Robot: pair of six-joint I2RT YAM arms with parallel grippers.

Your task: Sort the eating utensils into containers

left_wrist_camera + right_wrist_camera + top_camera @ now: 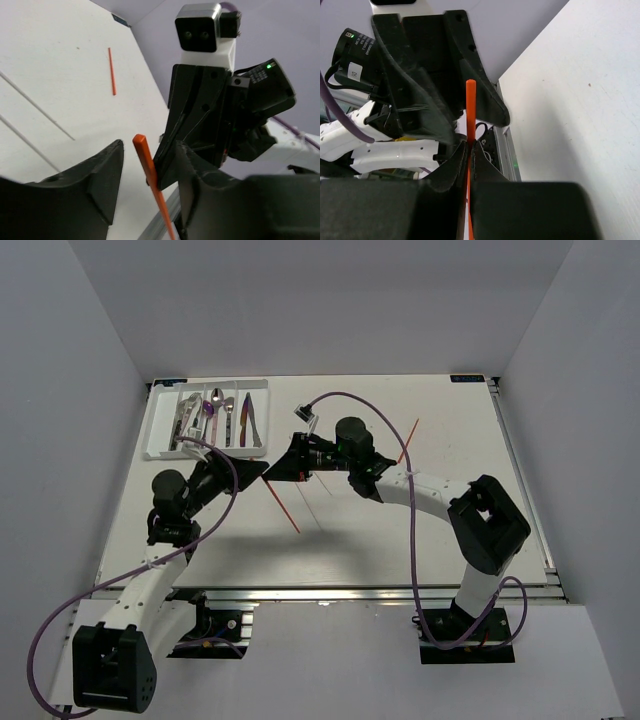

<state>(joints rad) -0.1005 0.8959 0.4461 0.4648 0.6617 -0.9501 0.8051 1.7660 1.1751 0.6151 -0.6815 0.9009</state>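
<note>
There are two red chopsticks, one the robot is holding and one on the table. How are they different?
The held chopstick is pinched in the right end effector; the loose chopstick lies flat on the table, touched by nothing. The held chopstick is near the table's middle; the loose chopstick is farther to the right. Both are thin, straight and red.
</note>
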